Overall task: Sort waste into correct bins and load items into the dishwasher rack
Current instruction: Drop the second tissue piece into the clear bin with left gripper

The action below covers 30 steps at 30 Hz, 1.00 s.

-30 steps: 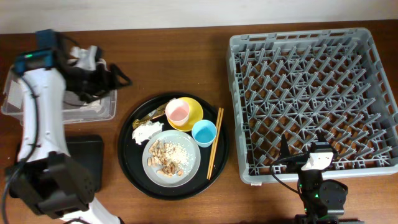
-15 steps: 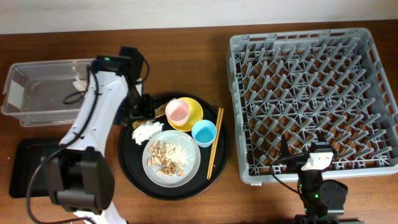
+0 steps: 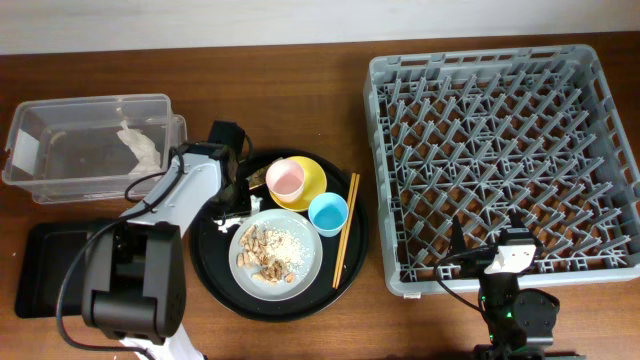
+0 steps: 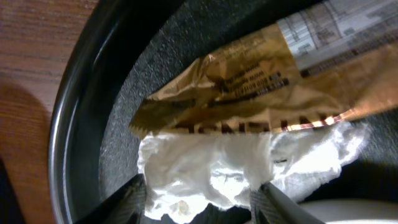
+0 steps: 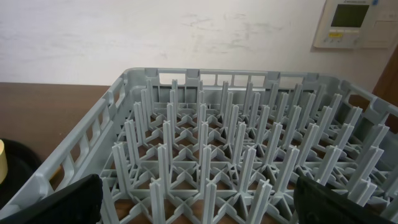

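My left gripper is low over the round black tray, open, with its fingers on either side of the crumpled white napkin. The brown wrapper lies touching the napkin's far side, and it also shows in the overhead view. The pink cup sits in the yellow bowl. The light-blue cup, the grey plate with peanut shells and the chopsticks are on the same tray. My right gripper is open at the near edge of the rack.
The clear box at the far left holds a white crumpled piece. The flat black tray lies in front of it. The rack fills the right wrist view.
My left arm has swung from over the clear box to the round tray and come down around the napkin. A white piece now lies in the box. The right arm has not moved.
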{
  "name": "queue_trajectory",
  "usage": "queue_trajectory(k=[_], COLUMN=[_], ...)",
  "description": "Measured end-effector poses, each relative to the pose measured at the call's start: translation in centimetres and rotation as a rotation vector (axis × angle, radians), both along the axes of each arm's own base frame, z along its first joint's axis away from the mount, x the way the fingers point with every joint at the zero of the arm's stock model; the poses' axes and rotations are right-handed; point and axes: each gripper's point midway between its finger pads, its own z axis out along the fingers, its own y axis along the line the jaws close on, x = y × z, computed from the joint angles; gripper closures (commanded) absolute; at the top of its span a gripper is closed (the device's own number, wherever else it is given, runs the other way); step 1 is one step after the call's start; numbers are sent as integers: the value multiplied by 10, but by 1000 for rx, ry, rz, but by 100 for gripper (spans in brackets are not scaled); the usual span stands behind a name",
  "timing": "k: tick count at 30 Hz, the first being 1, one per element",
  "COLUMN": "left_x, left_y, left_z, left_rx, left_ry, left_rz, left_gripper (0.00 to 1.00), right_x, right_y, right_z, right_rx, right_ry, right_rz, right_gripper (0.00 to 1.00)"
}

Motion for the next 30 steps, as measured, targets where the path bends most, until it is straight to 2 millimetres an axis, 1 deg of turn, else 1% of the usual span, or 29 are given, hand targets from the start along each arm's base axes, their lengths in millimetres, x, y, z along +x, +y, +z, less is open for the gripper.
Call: queue_trajectory(k=[2,3,6,8,9,11,12,13,15,16,17,18,19,20,21,22,23,24,26,27,28,29,30], left_x=[2,3,1,-12,-22,-30,-32,-31,-26,-21,-12,1,12,23,33,40,49,61,71,74,73,67,64], left_y=[1,0,2,4,6,7,8,8,7,6,4,4,7,13,26,36,50,71,96,114,123,150,160], left_z=[-2,-2,-1,0,4,13,20,35,58,75,95,120,141,157,174,186,197,208,218,224,224,225,226], left_rx=[3,2,9,20,29,36,39,37,28,19,3,-8,-7,-5,1,5,10,23,37,50,61,94,105], left_ry=[-11,-18,-10,49,95,136,147,134,87,37,-46,-166,-271,-360,-449,-509,-576,-649,-719,-752,-754,-761,-761], left_rz=[3,2,2,2,6,13,19,24,28,29,31,34,55,87,136,173,220,283,348,390,413,480,505], left_gripper=[89,99,99,99,99,99,99,99,99,99,99,99,99,99,99,99,99,99,99,99,99,96,84], right_x=[0,0,0,0,0,0,0,0,0,0,0,0,0,0,0,0,0,0,0,0,0,0,0], right_y=[0,0,0,0,0,0,0,0,0,0,0,0,0,0,0,0,0,0,0,0,0,0,0], right_z=[0,0,0,0,0,0,0,0,0,0,0,0,0,0,0,0,0,0,0,0,0,0,0], right_rx=[0,1,0,0,0,0,0,0,0,0,0,0,0,0,0,0,0,0,0,0,0,0,0], right_ry=[0,0,0,0,0,0,0,0,0,0,0,0,-1,0,0,0,0,0,0,0,0,0,-1], right_rz=[0,0,0,0,0,0,0,0,0,0,0,0,0,0,0,0,0,0,0,0,0,0,0], right_gripper=[2,2,2,2,2,2,1,2,1,2,2,2,1,2,2,2,2,2,1,1,2,2,1])
